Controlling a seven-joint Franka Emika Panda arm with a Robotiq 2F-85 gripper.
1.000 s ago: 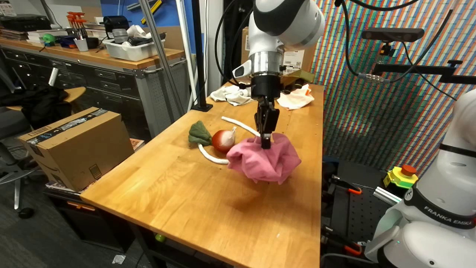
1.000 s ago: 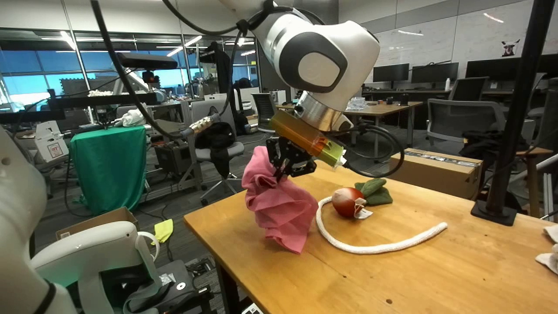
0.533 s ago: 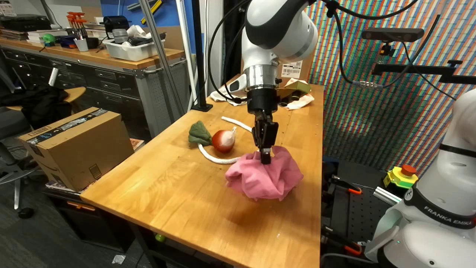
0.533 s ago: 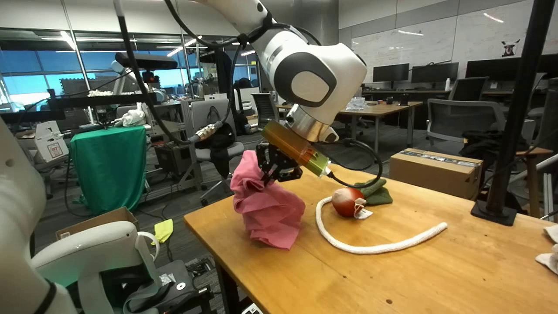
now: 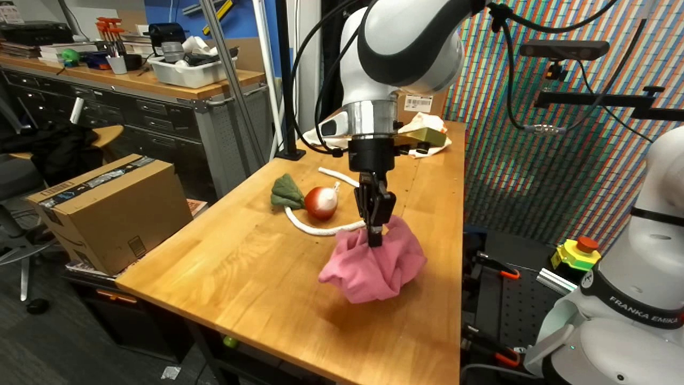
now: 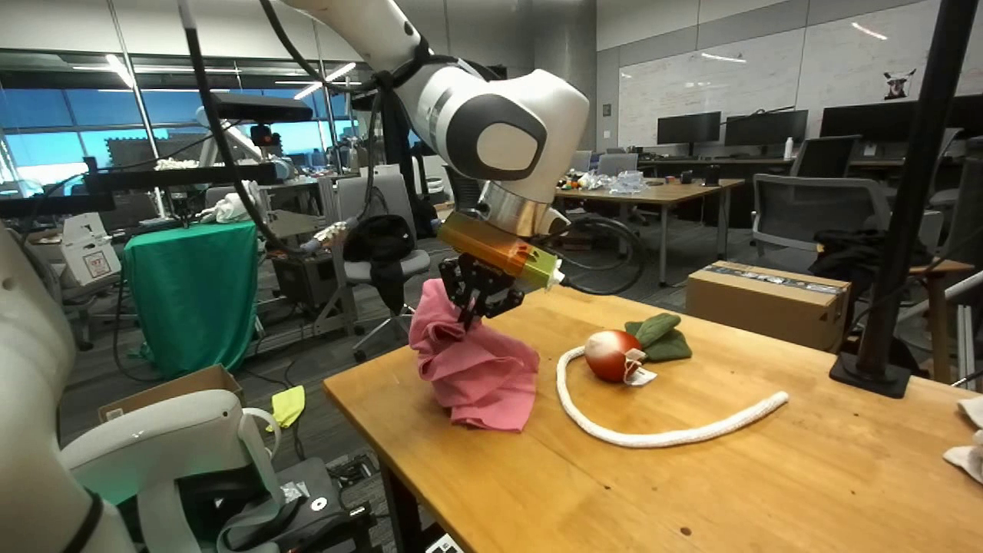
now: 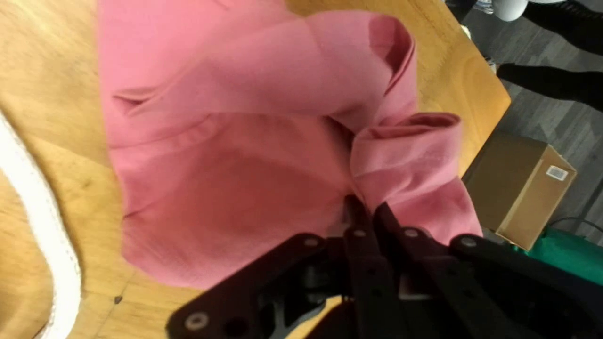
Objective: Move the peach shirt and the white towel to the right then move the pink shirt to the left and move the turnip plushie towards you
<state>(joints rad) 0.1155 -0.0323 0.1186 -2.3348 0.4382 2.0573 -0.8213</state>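
Two black fingers (image 7: 361, 249) of the end effector (image 7: 368, 212) pinch a fold of the pink shirt (image 7: 235, 174), which hangs bunched around and below them over the wooden desk (image 5: 240, 267); whether its lowest edge touches down cannot be told. An orange and green casing (image 6: 499, 247) sits just above the fingers. Near the end effector, just beside the shirt, a white rope (image 6: 660, 440) lies in an open curve. A little farther out from the end effector, to its left in an exterior view, the turnip plushie (image 5: 320, 202), reddish with a pale top and green leaves (image 5: 287, 191), lies on its side close to one end of the rope, apart from the pink shirt. Well beyond the end effector, toward the desk's far end in an exterior view, the peach shirt (image 5: 425, 123) lies crumpled, partly hidden by the casing. The white towel (image 6: 969, 459), also well apart from the end effector, shows only in part in both exterior views, near the foot of a black post (image 6: 872, 372). Past the desk's edge, left of the end effector in an exterior view, stands a taped cardboard box (image 5: 109, 214).
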